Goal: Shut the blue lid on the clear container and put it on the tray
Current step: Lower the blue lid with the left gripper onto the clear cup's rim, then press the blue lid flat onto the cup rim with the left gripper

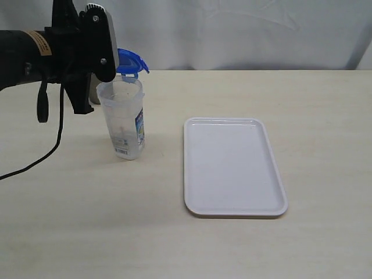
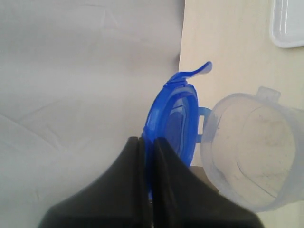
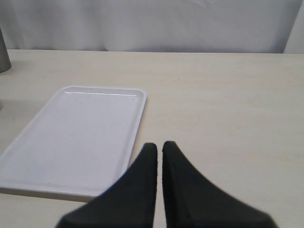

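The clear container [image 1: 123, 119] stands upright on the table, left of the tray [image 1: 232, 165], its mouth uncovered [image 2: 254, 149]. The blue lid [image 1: 130, 62] hangs on edge just above and behind the container's rim, one flap sticking out. My left gripper [image 2: 148, 141] is shut on the blue lid [image 2: 175, 118] at its rim. In the exterior view the left gripper [image 1: 110, 64] sits at the upper left, partly covering the lid. My right gripper [image 3: 159, 146] is shut on nothing, well above the table beside the tray [image 3: 76, 137]; it is out of the exterior view.
A grey steel cup [image 1: 93, 90] stands behind the container, mostly hidden by the left arm; its edge shows [image 3: 4, 50] in the right wrist view. A black cable [image 1: 40, 157] droops from the left arm. A white cloth backdrop [image 1: 244, 29] lines the table's far edge.
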`<state>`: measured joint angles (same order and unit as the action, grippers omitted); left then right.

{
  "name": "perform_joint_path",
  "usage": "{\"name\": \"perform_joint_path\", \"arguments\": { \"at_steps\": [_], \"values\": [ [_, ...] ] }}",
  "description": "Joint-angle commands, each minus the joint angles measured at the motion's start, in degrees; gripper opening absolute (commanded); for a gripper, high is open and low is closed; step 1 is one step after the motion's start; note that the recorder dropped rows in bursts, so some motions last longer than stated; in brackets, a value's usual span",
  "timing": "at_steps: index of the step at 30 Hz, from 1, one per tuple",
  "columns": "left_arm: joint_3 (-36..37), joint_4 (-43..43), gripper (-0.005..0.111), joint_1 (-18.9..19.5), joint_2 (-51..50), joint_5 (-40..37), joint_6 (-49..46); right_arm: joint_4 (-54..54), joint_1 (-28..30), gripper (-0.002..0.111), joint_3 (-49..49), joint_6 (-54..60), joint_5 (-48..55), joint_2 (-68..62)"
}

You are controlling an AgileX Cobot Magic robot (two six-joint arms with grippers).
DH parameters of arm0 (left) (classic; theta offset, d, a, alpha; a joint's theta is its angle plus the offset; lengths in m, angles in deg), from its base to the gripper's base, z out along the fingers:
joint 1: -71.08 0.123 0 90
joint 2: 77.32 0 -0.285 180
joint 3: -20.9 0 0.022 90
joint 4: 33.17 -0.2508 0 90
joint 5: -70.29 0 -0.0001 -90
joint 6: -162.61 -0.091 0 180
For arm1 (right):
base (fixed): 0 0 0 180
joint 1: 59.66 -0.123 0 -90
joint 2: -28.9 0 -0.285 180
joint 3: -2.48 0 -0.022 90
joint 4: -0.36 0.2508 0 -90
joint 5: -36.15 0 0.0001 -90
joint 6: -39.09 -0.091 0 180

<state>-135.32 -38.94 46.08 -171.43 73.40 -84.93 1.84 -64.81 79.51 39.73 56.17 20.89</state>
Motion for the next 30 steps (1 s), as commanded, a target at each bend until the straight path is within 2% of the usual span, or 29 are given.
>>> {"name": "perform_joint_path", "arguments": {
  "at_steps": [1,19,30],
  "values": [
    [0.1,0.9,0.000,-0.4,0.6,0.6,0.3,-0.4,0.4,0.004,0.2,-0.2,-0.2,0.2],
    [0.1,0.4,0.000,-0.5,1.7,-0.8,0.3,-0.4,0.4,0.004,0.2,-0.2,-0.2,0.2],
    [0.1,3.7,0.000,-0.7,-0.7,-3.1,0.4,-0.4,0.4,0.004,0.2,-0.2,-0.2,0.2]
  ]
}}
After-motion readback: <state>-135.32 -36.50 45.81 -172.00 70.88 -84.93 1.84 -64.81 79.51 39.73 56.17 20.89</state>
